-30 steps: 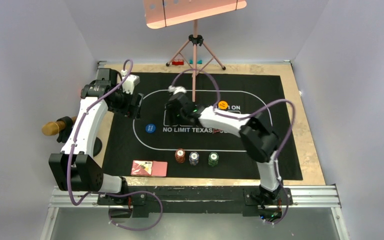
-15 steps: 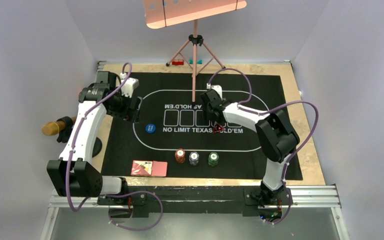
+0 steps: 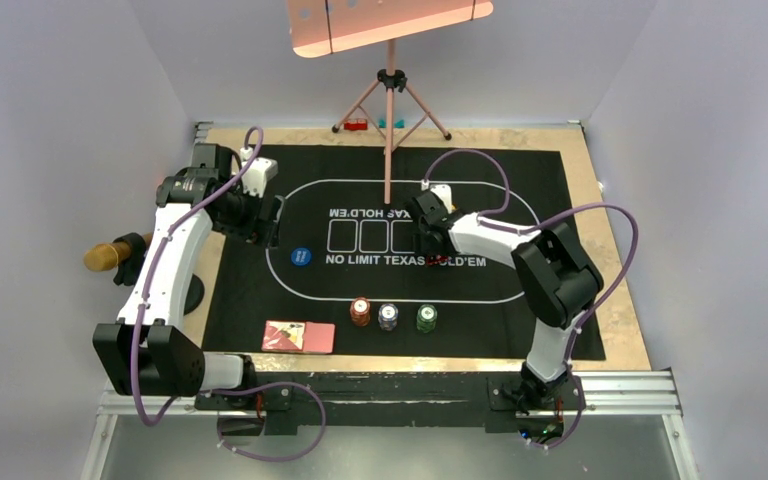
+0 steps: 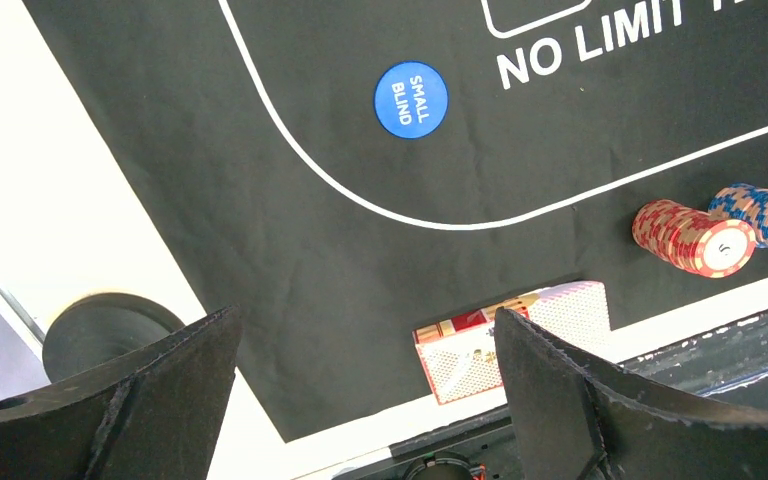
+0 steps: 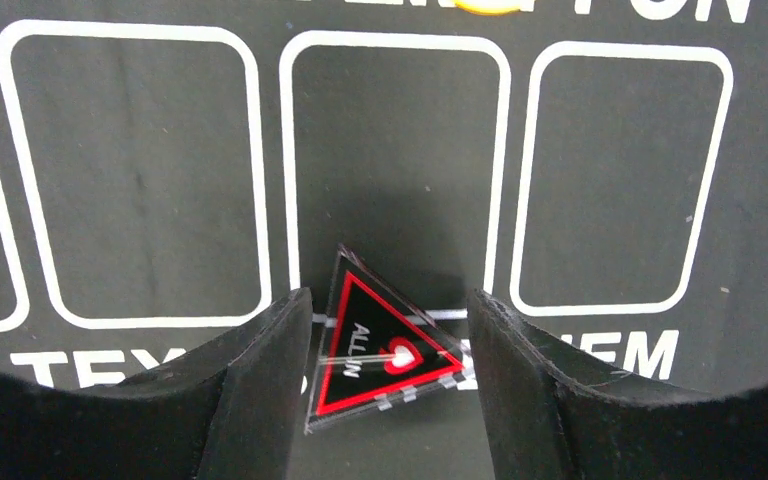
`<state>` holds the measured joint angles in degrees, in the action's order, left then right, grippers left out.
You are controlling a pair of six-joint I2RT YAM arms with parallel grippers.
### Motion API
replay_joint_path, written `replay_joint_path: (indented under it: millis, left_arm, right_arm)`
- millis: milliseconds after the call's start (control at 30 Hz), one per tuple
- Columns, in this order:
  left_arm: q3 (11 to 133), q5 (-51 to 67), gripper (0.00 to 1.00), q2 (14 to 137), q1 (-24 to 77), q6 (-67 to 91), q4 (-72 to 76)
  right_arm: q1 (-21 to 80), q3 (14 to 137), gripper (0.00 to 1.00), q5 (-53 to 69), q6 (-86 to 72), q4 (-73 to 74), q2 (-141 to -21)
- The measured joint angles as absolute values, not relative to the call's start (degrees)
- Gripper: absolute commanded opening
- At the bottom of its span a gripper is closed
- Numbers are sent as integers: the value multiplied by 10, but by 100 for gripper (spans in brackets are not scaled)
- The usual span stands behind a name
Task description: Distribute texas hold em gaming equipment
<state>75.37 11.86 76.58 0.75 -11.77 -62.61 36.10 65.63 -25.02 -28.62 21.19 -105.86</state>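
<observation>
Right gripper (image 5: pixel 390 312) clamps triangle (image 5: pixel 381 352) by two corners, just 3 o'clock of mat (image 3: pixel 250 290) centre, seemingly tilted off the cloth | left gripper (image 4: pixel 367 322) spread wide, released, over mat's 9 o'clock edge | blue button (image 4: pixel 411 99) at 9 | chip stacks (image 3: pixel 388 317) at 6

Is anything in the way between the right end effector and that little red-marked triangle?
Nothing visible. The triangle sits tilted between the fingers of the right end effector, its corners touching both.
</observation>
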Motion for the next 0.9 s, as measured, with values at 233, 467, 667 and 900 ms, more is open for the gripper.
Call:
replay_joint_path:
  millis: [233,467,667,900]
  left_arm:
    - [754,119,100,766,8,-127,-636]
    - [754,119,100,760,8,-131,-645]
    - [754,124,100,758,8,-133,-647]
    - [752,142,100,758,8,-133,-643]
  right_arm:
    - [360,626,51,-270,-336,235,-1033]
    - [332,571,48,-277,-390,310,-975]
    - [301,528,49,-276,-414,366,-926]
    - [302,558,54,-277,-401,406,-905]
